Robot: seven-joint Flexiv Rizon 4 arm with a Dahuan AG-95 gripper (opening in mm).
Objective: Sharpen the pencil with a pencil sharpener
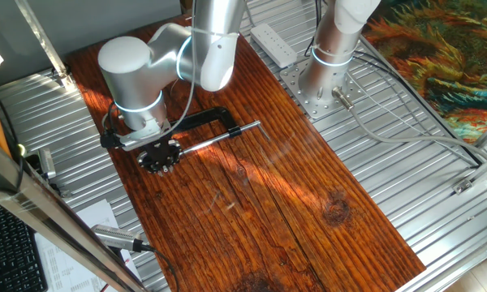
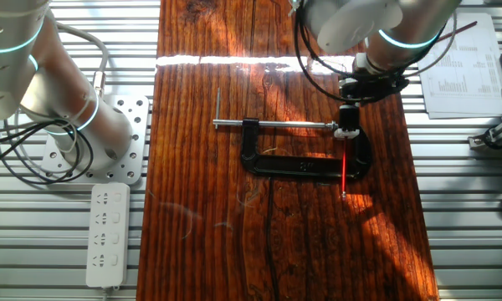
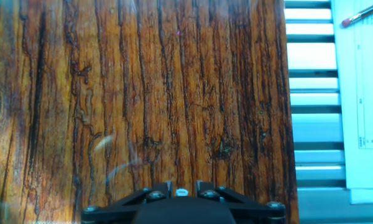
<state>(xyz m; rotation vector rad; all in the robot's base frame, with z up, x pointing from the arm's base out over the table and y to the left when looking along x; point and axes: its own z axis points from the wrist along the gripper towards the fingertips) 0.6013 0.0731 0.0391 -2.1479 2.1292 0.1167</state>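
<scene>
Red and very thin, the pencil (image 2: 344, 170) lies held across the black C-shaped clamp (image 2: 305, 165), so the gripper (image 2: 349, 125) can turn the small black sharpener (image 2: 348, 118) its fingers pinch on its end

1 pencil (image 2: 344, 170), 1 clamp (image 2: 305, 164)

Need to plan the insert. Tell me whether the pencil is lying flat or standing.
Lying flat: the pencil stretches along the board across the clamp.
</scene>
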